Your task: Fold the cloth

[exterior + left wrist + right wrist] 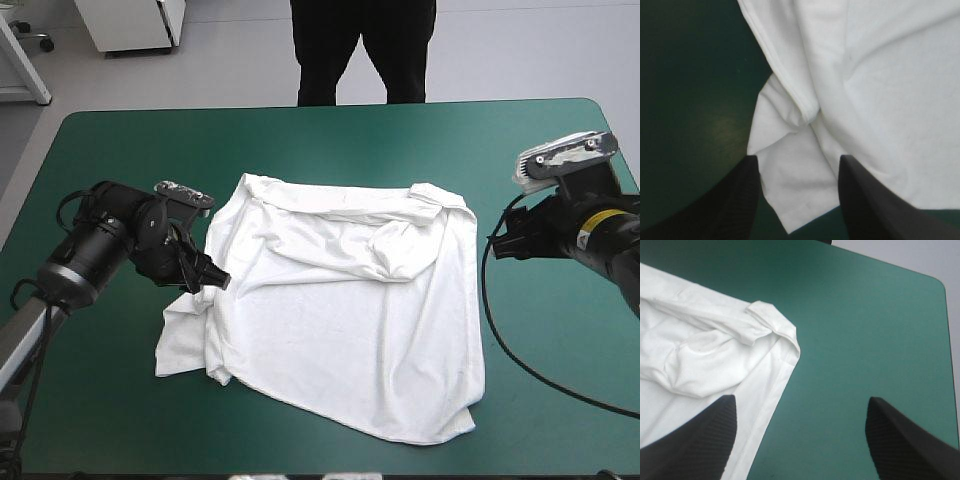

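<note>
The white T-shirt point(340, 300) lies spread but rumpled across the middle of the table, with its collar toward the far edge and a fold bunched near the far right shoulder point(772, 320). My left gripper point(212, 278) hovers above the shirt's left side. In the left wrist view this gripper point(799, 160) is open, and the crumpled left sleeve point(790, 175) lies between and under its fingers. My right gripper point(497, 245) hovers just off the shirt's right edge. It is open point(802, 400) over the cover, one finger point(705, 440) above the shirt's right side.
The teal-green cover point(120, 420) shows on every side of the shirt, in wider strips at the left and right. The shirt's lower hem point(430, 435) reaches close to the table's near edge.
</note>
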